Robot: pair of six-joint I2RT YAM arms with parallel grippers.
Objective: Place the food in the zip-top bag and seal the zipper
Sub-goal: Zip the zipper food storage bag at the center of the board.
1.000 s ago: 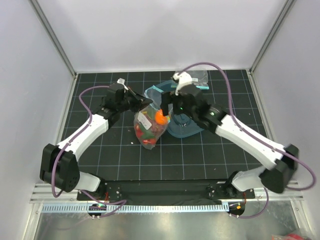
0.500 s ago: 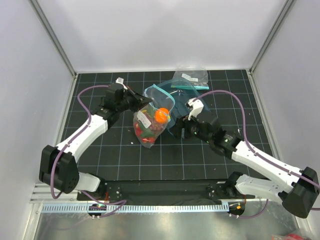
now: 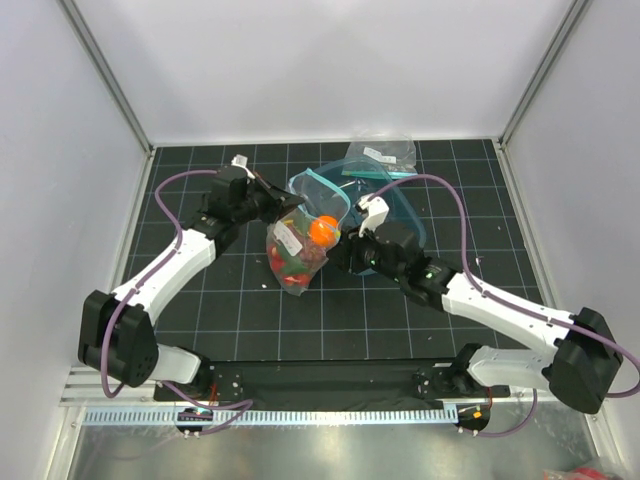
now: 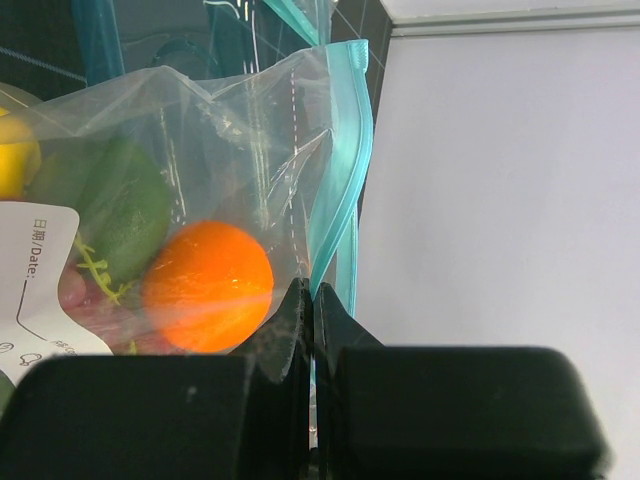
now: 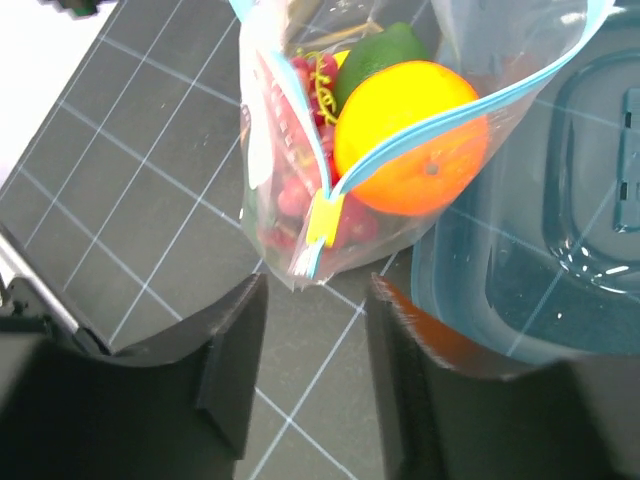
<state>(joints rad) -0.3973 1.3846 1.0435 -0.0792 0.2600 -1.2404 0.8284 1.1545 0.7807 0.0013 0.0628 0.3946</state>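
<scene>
**Right claw back at the bag corner: fruit loaded, zipper unsealed**

Moved since half a second ago: my right claw (image 5: 312, 300) has slid in from farther off on the bag's right to just beside the zip-top bag (image 3: 298, 255). My left claw (image 4: 310, 305) and the bag have kept their places.

Claws: left, pinched together on the bag's zipper (image 5: 450, 115) edge, holding the mouth up. Right, fingers spread apart, holding nothing, low at the bag's near corner.

Contents: orange (image 5: 410, 135) uppermost, just under the mouth. Lime (image 5: 385, 45) and grape bunch (image 5: 315, 75) lie behind it, the lemon (image 4: 12, 150) beside the lime, and strawberries (image 5: 290, 200) at the bottom. No fruit shows outside the bag.

Condition: clear thin film, creased and slumped, with a white label (image 4: 40, 270) on one wall. The zipper's two strips meet at the corner nearest my right claw and part wide around the orange.

Neighbour: teal tub (image 5: 520, 300), close against the bag's right side.

Step, as I judge it: loading done, sealing about to begin. The next move calls for my right claw to close on the joined corner and press along the strip toward my left claw, which must keep the strip taut. The orange crowds the mouth and may resist closing.
</scene>
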